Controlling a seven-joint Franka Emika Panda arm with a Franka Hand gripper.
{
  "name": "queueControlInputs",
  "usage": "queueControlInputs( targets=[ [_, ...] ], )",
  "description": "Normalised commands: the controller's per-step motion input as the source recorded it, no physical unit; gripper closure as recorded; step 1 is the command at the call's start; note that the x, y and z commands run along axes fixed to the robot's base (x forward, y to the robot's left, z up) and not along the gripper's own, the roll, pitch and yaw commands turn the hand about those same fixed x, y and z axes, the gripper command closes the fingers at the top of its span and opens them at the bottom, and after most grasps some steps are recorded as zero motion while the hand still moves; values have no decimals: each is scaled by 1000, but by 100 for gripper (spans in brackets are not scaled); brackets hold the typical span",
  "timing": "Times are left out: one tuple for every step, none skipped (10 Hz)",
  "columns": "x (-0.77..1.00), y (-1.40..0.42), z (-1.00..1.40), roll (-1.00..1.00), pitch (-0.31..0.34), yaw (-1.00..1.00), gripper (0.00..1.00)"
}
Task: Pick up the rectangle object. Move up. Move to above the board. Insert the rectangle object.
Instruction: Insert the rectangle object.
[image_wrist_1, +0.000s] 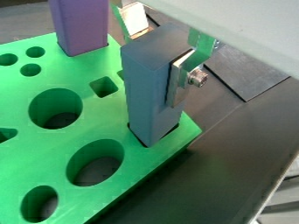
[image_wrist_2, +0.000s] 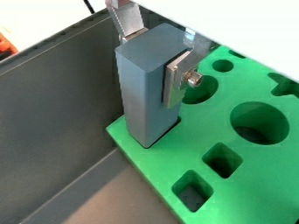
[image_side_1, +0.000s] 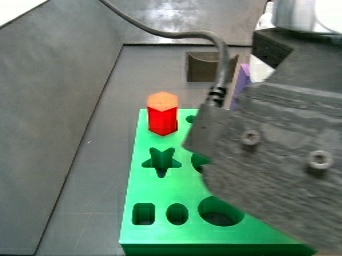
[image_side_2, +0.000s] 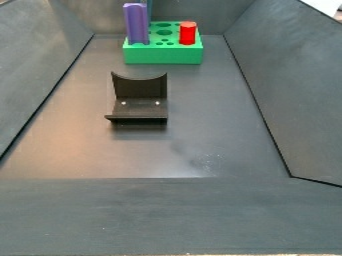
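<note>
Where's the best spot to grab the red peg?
Probably its upper part, from straight above, pads on two opposite flat sides: the red hexagonal peg stands upright in the board. The gripper is shut on the rectangle object at the board's corner.

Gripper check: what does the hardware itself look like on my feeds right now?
In both wrist views, the gripper has flat silver plate fingers with a bolt head showing. In a side view, the wrist housing is a dark grey speckled block with round fasteners, and a black cable loops in behind it.
</note>
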Motion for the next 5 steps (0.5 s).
queueControlInputs(
  targets=[
    [-157, 0, -46, 43, 0, -74, 100],
    [-126, 0, -123, 97, 0, -63, 100],
    [-40, -103, -197, 180, 26, -54, 100],
    [-20, -171, -269, 274, 69, -51, 100],
    [0, -249, -326, 409, 131, -34, 100]
  ],
)
